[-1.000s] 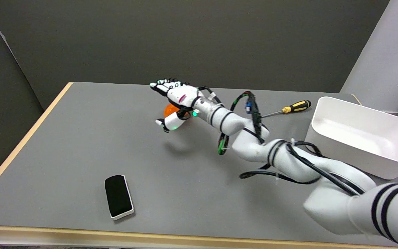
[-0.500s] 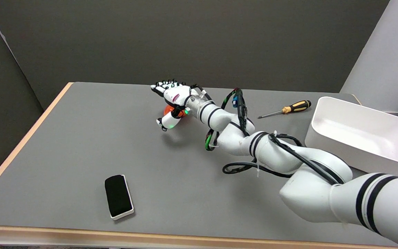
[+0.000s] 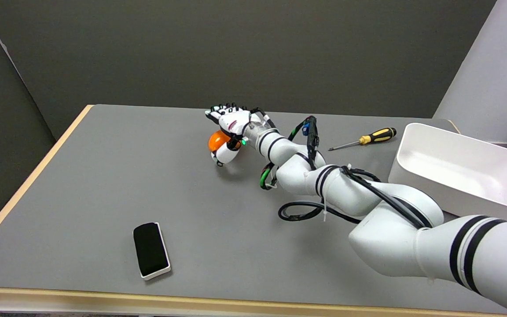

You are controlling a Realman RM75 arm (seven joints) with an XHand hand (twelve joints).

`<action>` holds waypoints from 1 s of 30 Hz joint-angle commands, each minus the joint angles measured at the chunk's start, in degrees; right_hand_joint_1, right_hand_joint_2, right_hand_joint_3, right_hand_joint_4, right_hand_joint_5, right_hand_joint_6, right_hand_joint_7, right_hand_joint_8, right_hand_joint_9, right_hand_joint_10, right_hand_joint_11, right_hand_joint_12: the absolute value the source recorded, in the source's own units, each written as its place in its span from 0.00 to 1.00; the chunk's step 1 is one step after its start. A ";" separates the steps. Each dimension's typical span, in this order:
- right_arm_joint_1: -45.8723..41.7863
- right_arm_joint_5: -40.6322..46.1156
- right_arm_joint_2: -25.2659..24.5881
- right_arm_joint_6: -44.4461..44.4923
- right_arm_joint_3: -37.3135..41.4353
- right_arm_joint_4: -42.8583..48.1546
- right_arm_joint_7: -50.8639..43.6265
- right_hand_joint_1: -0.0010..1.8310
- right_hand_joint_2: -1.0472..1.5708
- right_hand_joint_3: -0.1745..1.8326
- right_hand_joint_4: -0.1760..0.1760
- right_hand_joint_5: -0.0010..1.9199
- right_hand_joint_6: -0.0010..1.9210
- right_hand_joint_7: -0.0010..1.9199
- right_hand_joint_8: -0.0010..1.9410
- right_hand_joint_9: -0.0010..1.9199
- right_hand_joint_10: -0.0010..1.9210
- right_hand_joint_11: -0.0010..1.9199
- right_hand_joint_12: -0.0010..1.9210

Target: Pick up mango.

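Since a second ago my right hand point(image 3: 228, 132) has pulled in toward the far middle of the bench, and more of the oval orange mango point(image 3: 216, 141) now shows at its open side.

That smooth orange fruit sits on the grey bench point(image 3: 104, 176), far of centre. I read it as tucked under my white-and-black hand, just at the hand's eight o'clock, with the thumb low at six o'clock beside it and the fingers point(image 3: 222, 109) spread flat above at twelve. Whether anything presses the skin I cannot tell; the hand looks wide, cupped around the fruit and not yet clamped. It looks oval, so the long axis matters.

Closing thumb and fingers inward is my next job, I judge.

Well off at three o'clock lie a yellow-and-black-handled screwdriver point(image 3: 365, 139) and a white plastic bin point(image 3: 460, 176).
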 commanded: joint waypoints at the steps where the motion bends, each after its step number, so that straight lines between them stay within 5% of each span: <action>1: -0.31 5.49 0.15 -0.94 1.01 -2.93 -6.49 0.42 0.65 0.56 0.58 0.01 0.06 0.00 0.00 0.00 0.00 0.00 0.12; 7: -0.48 5.49 0.07 -0.94 -1.07 -2.93 -6.17 0.43 0.65 0.57 0.58 0.01 0.07 0.00 0.01 0.00 0.01 0.00 0.15; 11: -1.10 5.49 0.30 -0.94 -1.16 -1.68 -6.48 0.42 0.66 0.57 0.58 0.00 0.12 0.00 0.08 0.00 0.15 0.00 0.32; 13: -1.43 5.49 0.46 -0.94 -1.16 -1.02 -6.49 0.44 0.68 0.56 0.58 0.04 0.15 0.08 0.12 0.06 0.28 0.00 0.48; 17: -2.36 5.99 0.93 -1.01 -1.24 0.90 -6.49 0.49 0.73 0.54 0.62 0.11 0.33 0.22 0.27 0.18 0.40 0.09 0.63; 19: -2.79 7.47 1.42 -1.10 -1.24 1.86 -6.49 0.50 0.74 0.52 0.63 0.12 0.49 0.27 0.40 0.25 0.51 0.16 0.72; 20: -3.08 8.28 1.64 -1.10 -1.24 2.52 -6.49 0.53 0.76 0.48 0.63 0.13 0.56 0.29 0.49 0.28 0.56 0.19 0.76; 21: -3.25 8.71 1.80 -1.10 -1.24 2.86 -6.49 0.63 0.81 0.32 0.62 0.14 0.59 0.31 0.66 0.30 0.57 0.19 0.81; 22: -3.59 9.23 2.06 -1.10 -1.16 3.61 -6.49 0.69 0.86 0.19 0.54 0.17 0.65 0.34 0.79 0.32 0.59 0.19 0.85; 24: -4.08 9.65 2.47 -1.18 -1.00 4.68 -6.49 0.62 0.90 0.11 0.19 0.24 0.88 0.39 0.74 0.38 0.61 0.22 0.91; 30: -6.14 11.54 5.56 -0.46 -0.52 11.42 -6.97 0.63 0.90 0.11 0.13 0.25 0.84 0.41 0.77 0.40 0.65 0.22 1.00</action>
